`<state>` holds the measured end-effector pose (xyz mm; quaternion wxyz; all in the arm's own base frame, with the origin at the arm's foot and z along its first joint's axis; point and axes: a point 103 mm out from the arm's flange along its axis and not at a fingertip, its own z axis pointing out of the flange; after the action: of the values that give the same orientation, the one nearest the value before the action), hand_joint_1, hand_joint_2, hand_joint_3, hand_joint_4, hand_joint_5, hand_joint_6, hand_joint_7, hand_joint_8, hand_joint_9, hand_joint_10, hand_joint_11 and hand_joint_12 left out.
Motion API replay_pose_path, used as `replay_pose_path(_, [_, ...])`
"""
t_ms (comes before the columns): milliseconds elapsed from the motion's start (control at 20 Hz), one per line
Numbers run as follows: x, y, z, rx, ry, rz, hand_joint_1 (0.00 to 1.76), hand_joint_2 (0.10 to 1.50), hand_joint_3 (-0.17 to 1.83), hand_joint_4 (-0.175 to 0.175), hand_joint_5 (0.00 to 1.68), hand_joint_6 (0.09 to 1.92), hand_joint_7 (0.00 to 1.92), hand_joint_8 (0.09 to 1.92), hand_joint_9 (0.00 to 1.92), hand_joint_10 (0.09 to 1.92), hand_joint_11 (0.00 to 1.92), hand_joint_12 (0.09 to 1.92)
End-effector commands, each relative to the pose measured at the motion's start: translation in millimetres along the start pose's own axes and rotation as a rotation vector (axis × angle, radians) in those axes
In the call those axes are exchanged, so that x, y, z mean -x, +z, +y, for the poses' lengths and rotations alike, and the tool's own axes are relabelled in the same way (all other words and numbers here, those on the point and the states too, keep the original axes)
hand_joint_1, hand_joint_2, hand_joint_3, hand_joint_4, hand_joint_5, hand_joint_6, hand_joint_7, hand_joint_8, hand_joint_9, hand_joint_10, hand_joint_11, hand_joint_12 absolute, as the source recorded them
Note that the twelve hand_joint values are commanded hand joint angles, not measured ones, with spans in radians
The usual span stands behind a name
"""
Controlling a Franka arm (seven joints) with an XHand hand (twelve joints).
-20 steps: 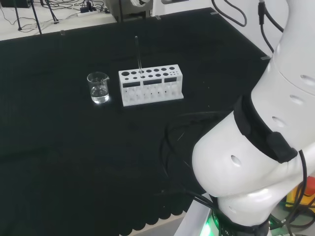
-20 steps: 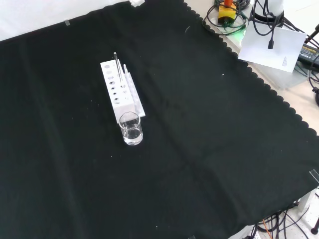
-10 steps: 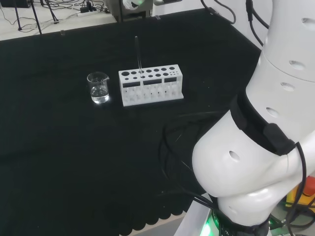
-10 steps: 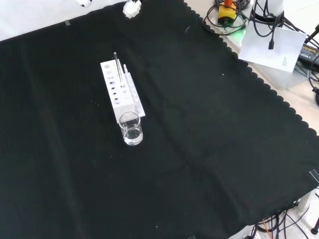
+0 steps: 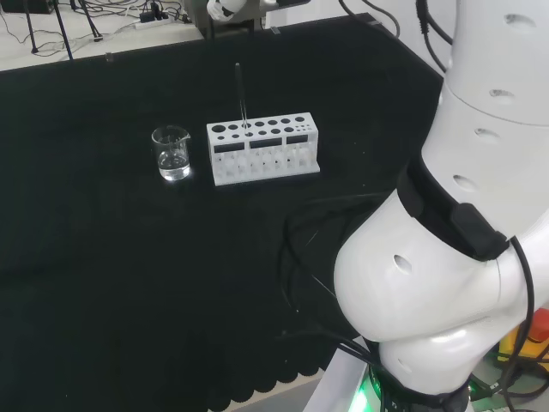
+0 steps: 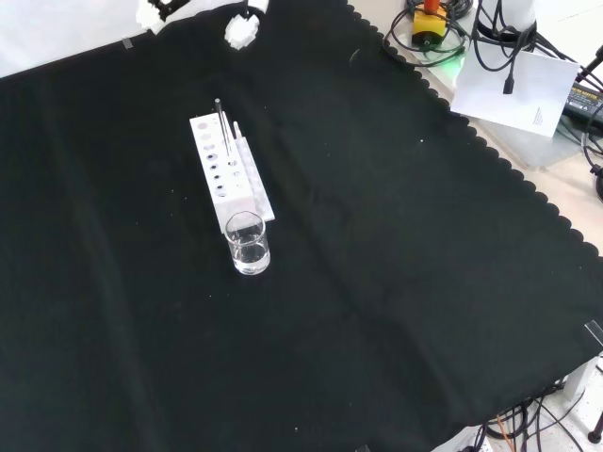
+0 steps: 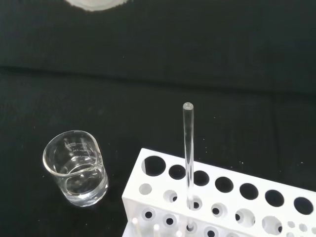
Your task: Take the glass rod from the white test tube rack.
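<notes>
A thin clear glass rod (image 5: 242, 99) stands upright in a hole of the white test tube rack (image 5: 262, 148) near the middle of the black cloth. In the front view the rod (image 6: 222, 127) rises from the far part of the rack (image 6: 229, 174). White fingertips of my hand (image 6: 240, 28) reach in at that view's top edge, spread apart, beyond the rack and touching nothing. From the wrist, the rod (image 7: 188, 148) stands close ahead in the rack (image 7: 222, 197), its rounded top free. Part of the hand (image 5: 225, 9) shows at the head view's top.
A small glass beaker (image 5: 171, 153) with a little clear liquid stands just left of the rack in the head view, and nearer than the rack (image 6: 248, 243) in the front view. Cables and a white paper sheet (image 6: 513, 89) lie off the cloth at the front view's upper right.
The hand's fingertips have come further into the front view's top edge, toward the rack. The arm's white links have shifted in the head view. Rod, rack and beaker have not moved.
</notes>
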<state>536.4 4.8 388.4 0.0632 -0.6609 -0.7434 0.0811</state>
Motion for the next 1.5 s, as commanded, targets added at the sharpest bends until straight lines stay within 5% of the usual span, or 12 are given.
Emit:
replay_pose_path(50, [4,16,19,-0.028,-0.019,-0.01,0.73,0.82,0.55,-0.156,0.04,0.09,0.0,0.57,0.02,0.91,0.0,1.42])
replay_pose_path(1500, [26,97,24,-0.105,0.024,0.008,0.7,0.83,0.57,-0.154,0.08,0.09,0.0,0.8,0.1,0.95,0.03,1.46])
